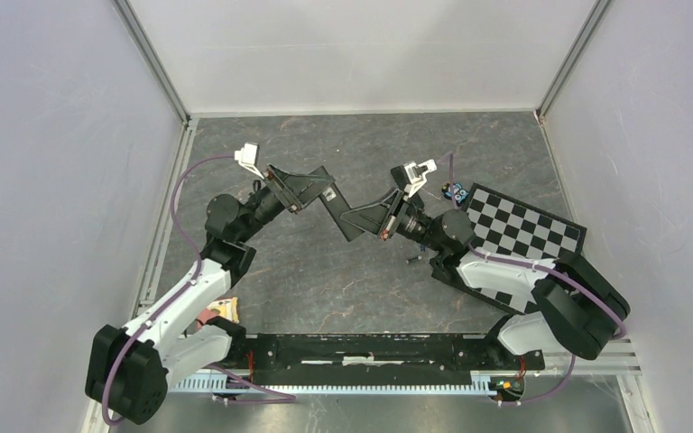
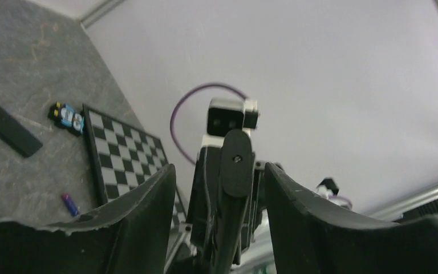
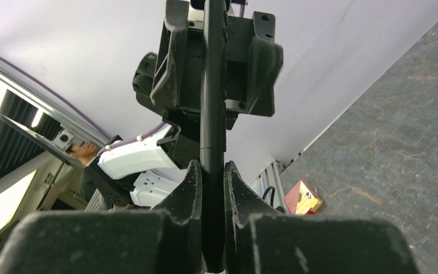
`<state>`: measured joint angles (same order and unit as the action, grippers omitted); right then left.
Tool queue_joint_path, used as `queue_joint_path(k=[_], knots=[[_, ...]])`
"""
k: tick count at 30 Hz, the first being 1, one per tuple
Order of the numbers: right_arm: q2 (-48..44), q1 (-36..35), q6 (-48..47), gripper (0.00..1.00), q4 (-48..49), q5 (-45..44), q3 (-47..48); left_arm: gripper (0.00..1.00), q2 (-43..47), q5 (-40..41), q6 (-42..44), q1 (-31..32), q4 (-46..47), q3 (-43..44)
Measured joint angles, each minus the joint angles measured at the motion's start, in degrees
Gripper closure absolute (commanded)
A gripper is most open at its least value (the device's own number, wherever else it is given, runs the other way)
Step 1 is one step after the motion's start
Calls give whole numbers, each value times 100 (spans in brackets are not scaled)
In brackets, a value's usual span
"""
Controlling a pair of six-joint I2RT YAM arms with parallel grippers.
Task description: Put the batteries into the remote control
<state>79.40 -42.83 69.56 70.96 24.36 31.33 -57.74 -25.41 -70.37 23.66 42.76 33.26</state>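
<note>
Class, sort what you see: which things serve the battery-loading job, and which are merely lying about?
Job: remote, gripped by the right claw; open left claw; blue battery.
Lying about: checkerboard; small blue toy; small yellow box.

I'm working a robotics lab cell here, not a home or a shop. Plain pale wall panels box in the worktop on three sides, joined by bare aluminium frame posts. The left arm and right arm are bolted to a black rail at the near edge and trail purple cables. A white wrist camera sits on the left arm. A black-and-white checkerboard panel, the camera-calibration sort, lies on the dark stone-patterned surface.
</note>
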Motion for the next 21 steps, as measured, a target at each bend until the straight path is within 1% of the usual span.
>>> queue_joint_path(k=[4, 6, 7, 8, 9, 10, 12, 13, 14, 15, 17, 20, 21], knots=[[0, 46, -245, 100, -527, 348, 258, 66, 57, -669, 483, 0, -772, 186], [0, 87, -398, 100, -815, 529, 396, 83, 74, -938, 682, 0, -1054, 249], [0, 111, -474, 100, -962, 592, 457, 95, 92, -1038, 772, 0, -1165, 260], [0, 142, -525, 100, -1097, 699, 509, 98, 103, -1093, 824, 0, -1237, 264], [0, 160, -562, 99, -1211, 761, 549, 98, 103, -1117, 839, -2, -1270, 271], [0, 173, -603, 90, -1300, 811, 579, 98, 103, -1130, 863, -7, -1276, 271], [-24, 203, -667, 55, -1392, 870, 605, 98, 101, -1130, 872, -7, -1276, 271], [-61, 208, -710, 41, -1443, 863, 605, 98, 87, -1123, 874, -4, -1272, 271], [-114, 205, -798, 36, -1499, 804, 592, 98, 70, -1119, 861, -4, -1257, 269], [-181, 208, -874, 32, -1541, 693, 566, 98, 55, -1093, 820, 0, -1215, 258], [-299, 201, -966, 30, -1587, 442, 503, 98, 22, -997, 688, 0, -1034, 199], [-361, 142, -1001, 32, -1569, 33, 463, 98, -66, -737, 372, 0, -562, 17], [-358, 111, -981, 35, -1565, -83, 452, 98, -111, -651, 262, 0, -413, -33]])
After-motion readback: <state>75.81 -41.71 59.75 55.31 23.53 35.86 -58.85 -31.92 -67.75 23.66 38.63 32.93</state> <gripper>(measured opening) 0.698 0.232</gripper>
